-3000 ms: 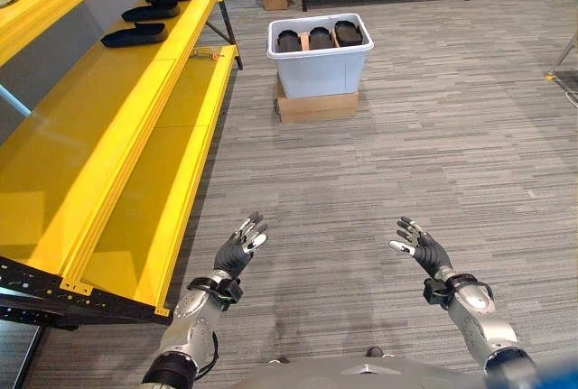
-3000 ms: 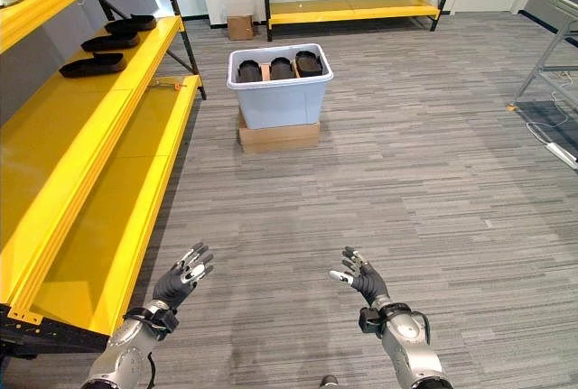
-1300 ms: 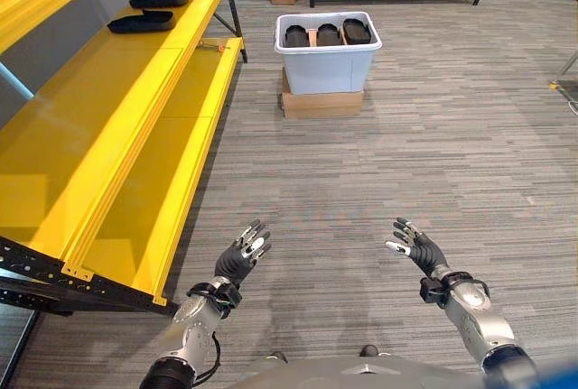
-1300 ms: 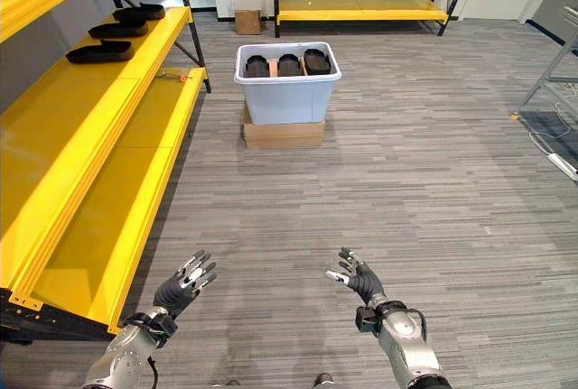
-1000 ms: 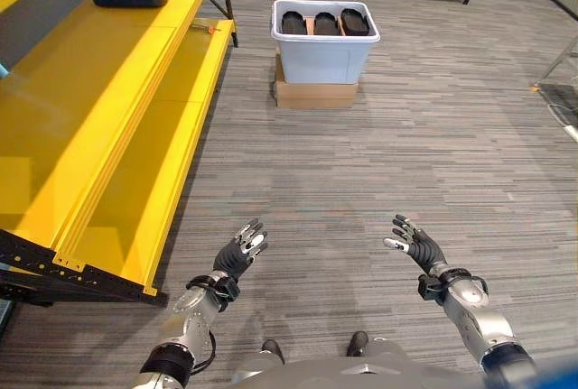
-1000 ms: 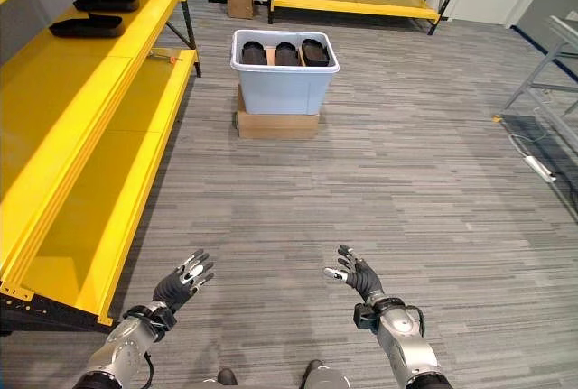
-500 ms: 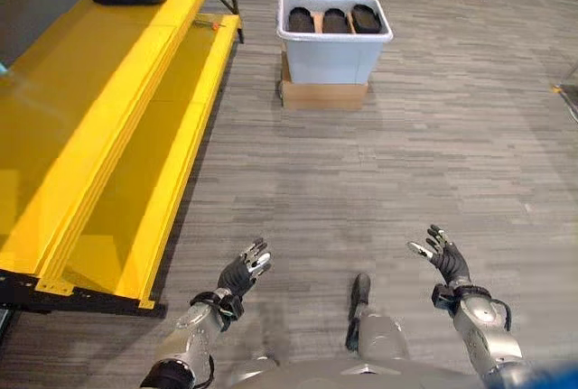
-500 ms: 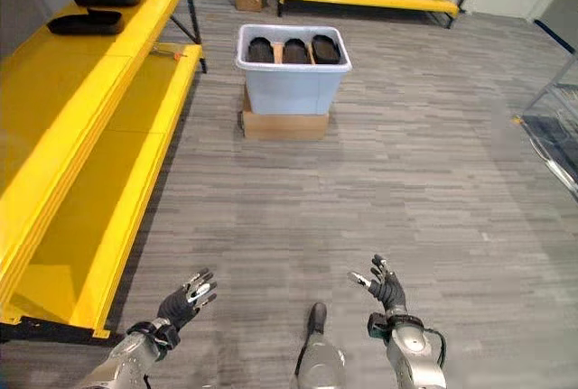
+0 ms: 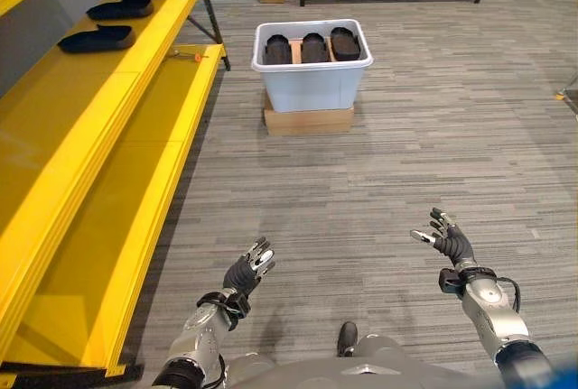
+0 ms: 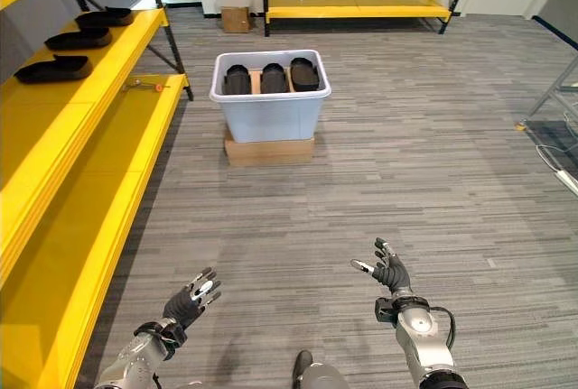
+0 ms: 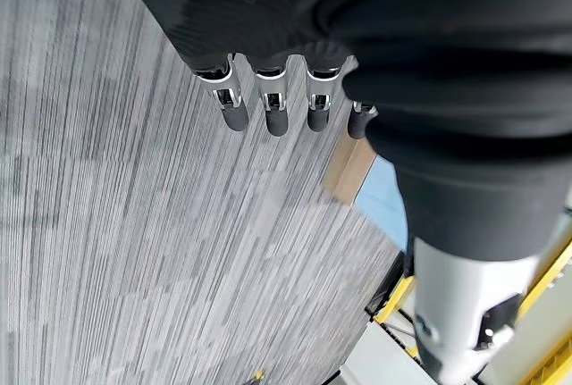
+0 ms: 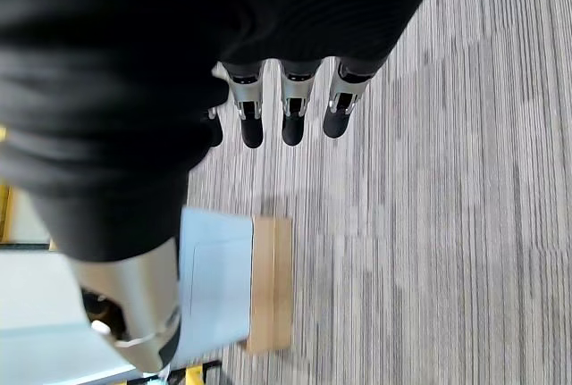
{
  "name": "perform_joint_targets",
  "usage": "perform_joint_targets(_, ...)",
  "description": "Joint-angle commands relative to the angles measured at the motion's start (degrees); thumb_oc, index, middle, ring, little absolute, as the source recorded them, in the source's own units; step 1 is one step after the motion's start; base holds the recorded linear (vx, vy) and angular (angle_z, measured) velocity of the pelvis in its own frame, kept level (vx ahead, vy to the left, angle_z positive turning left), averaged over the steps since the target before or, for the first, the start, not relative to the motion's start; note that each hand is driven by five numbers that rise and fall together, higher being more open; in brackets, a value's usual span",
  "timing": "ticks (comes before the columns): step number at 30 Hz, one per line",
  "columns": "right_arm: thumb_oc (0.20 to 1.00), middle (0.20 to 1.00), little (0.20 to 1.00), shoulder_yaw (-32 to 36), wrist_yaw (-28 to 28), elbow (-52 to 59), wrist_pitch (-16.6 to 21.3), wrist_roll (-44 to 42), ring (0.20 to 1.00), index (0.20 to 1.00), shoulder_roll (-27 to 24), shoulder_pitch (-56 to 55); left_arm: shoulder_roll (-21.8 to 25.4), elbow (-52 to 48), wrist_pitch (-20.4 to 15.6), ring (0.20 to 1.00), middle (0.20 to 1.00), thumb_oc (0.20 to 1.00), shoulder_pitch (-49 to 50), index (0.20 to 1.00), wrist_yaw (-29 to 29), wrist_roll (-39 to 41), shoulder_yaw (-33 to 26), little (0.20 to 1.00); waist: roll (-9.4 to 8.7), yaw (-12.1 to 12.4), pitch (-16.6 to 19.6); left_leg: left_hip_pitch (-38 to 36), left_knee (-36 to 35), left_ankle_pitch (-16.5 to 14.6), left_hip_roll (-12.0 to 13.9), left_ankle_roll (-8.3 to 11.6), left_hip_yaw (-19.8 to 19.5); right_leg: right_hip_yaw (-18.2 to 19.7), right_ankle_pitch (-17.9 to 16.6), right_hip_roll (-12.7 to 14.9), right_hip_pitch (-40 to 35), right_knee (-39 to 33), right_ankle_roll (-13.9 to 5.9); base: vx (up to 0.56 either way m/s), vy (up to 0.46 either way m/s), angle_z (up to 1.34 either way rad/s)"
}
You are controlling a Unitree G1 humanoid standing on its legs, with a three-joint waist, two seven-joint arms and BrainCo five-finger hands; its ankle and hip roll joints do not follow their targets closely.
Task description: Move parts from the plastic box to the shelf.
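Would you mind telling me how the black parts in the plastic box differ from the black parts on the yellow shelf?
The parts in the plastic box sit packed side by side, three in a row; the parts on the yellow shelf lie spaced apart, in a line along it. The box parts are in a bin on a cardboard box; the shelf parts are raised. All are dark and oval.

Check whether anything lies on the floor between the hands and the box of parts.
Nothing visible does. Bare carpet runs from the left hand and right hand, both open and empty, to the box with its parts.
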State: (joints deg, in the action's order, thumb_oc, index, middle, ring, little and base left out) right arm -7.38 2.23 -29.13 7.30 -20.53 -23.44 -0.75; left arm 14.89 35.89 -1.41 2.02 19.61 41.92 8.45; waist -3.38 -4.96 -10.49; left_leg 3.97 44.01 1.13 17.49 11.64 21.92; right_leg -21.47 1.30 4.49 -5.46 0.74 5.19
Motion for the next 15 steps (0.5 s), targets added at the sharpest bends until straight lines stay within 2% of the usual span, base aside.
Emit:
perform_joint_targets(1,1.0,1.0,1.0,0.2,-1.3,2.6,2.0,-0.1,1.0,1.0,-1.2,0.8,1.3,-3.7,-1.9,1.0,1.0,1.0,-0.4,1.0,-0.9,0.8,-0.6,1.0,0.62,0.8,-1.6,-3.6,-17.5,1.4,-4.4,-5.19,5.7,0.3,0.8,-1.6,-0.5,0.7,-5.91,0.22,0.099,-0.11)
perform_joint_targets(2,1.0,1.0,1.0,0.1,-1.3,2.8,1.8,-0.2,1.0,1.0,-1.1,0.8,1.3,-3.8,-2.0,1.0,1.0,1.0,-0.2,1.0,-1.1,0.7,-0.7,1.0,0.55,0.7,-1.6,-3.8,-19.9,1.6,-4.6,-5.4,6.4,0.5,0.7,-1.5,-0.9,0.5,-6.14,0.22,0.139,-0.06)
perform_joint_targets(3,1.0,1.0,1.0,-0.2,-1.1,3.5,1.2,-0.1,1.0,1.0,-0.8,0.5,1.4,-4.1,-2.4,1.0,1.0,1.0,0.1,1.0,-1.5,0.4,-0.8,1.0,0.65,0.6,-1.6,-3.3,-27.7,3.0,-5.0,-5.58,7.9,0.8,0.3,-1.2,-1.8,-0.4,-6.79,0.22,0.158,-0.04)
perform_joint_targets(4,1.0,1.0,1.0,-0.4,-1.1,3.9,0.9,0.0,1.0,1.0,-0.7,0.2,1.4,-4.2,-2.7,1.0,1.0,1.0,0.4,1.0,-1.7,0.2,-0.8,1.0,0.72,0.6,-1.4,-2.9,-31.3,4.1,-5.4,-5.54,8.2,1.0,0.1,-1.0,-2.3,-0.9,-7.16,0.27,0.186,-0.01)
perform_joint_targets(5,1.0,1.0,1.0,-0.6,-1.2,4.1,0.6,0.3,1.0,1.0,-0.6,0.1,1.4,-4.3,-2.9,1.0,1.0,1.0,0.5,1.0,-1.9,0.3,-0.7,1.0,1.02,0.8,-1.3,-2.0,-34.8,5.1,-5.6,-5.24,7.7,1.2,-0.1,-1.0,-2.7,-1.3,-7.47,0.16,0.103,0.08)
perform_joint_targets(6,1.0,1.0,1.0,-0.6,-1.2,4.2,0.6,0.3,1.0,1.0,-0.6,0.0,1.4,-4.3,-2.9,1.0,1.0,1.0,0.5,1.0,-1.9,0.3,-0.7,1.0,0.97,0.7,-1.3,-2.2,-35.3,5.3,-5.8,-5.29,7.7,1.1,-0.2,-0.9,-2.7,-1.3,-7.53,0.58,0.324,-0.05)
perform_joint_targets(7,1.0,1.0,1.0,-2.4,-4.6,5.4,-0.8,0.9,1.0,1.0,-0.8,-1.4,0.1,-5.1,-1.4,1.0,1.0,1.0,2.7,1.0,1.2,8.2,-3.5,1.0,1.85,2.7,-2.2,3.0,-45.0,12.6,-2.8,-3.04,3.1,1.9,0.6,0.2,-4.7,-0.7,-8.14,0.59,0.327,-0.59)
perform_joint_targets(10,1.0,1.0,1.0,-4.3,-5.9,5.7,-0.6,1.7,1.0,1.0,-1.0,-1.3,0.0,-3.3,-3.2,1.0,1.0,1.0,2.5,1.0,1.5,4.7,-4.9,1.0,2.07,3.1,-2.3,3.7,-43.3,10.8,-1.6,-3.57,3.1,1.6,3.5,0.9,-4.3,3.2,-8.11,0.48,0.284,-0.68)
perform_joint_targets(12,1.0,1.0,1.0,-4.7,-5.9,5.6,-0.4,2.3,1.0,1.0,-1.2,-1.2,1.2,-3.3,-3.7,1.0,1.0,1.0,2.2,1.0,1.2,2.7,-4.7,1.0,1.77,3.3,-2.0,3.4,-39.5,8.1,-2.5,-5.18,4.8,1.0,5.6,1.1,-4.7,5.6,-7.86,0.39,0.2,-0.3)
perform_joint_targets(14,1.0,1.0,1.0,-4.9,-6.4,5.7,-0.1,2.0,1.0,1.0,-1.0,-1.3,1.7,-3.5,-3.6,1.0,1.0,1.0,2.0,1.0,0.9,2.0,-4.4,1.0,1.49,3.5,-1.8,3.5,-37.9,6.5,-3.0,-6.04,5.1,0.9,6.6,1.1,-5.0,6.5,-7.61,0.31,0.165,-0.21)
perform_joint_targets(15,1.0,1.0,1.0,-5.3,-6.5,5.6,0.2,1.3,1.0,1.0,-0.5,-1.3,2.5,-3.6,-3.3,1.0,1.0,1.0,1.6,1.0,0.8,0.7,-4.1,1.0,1.12,3.9,-1.6,3.9,-35.7,4.5,-4.0,-7.08,4.7,1.4,8.0,1.0,-5.5,8.0,-7.54,0.29,0.187,-0.16)
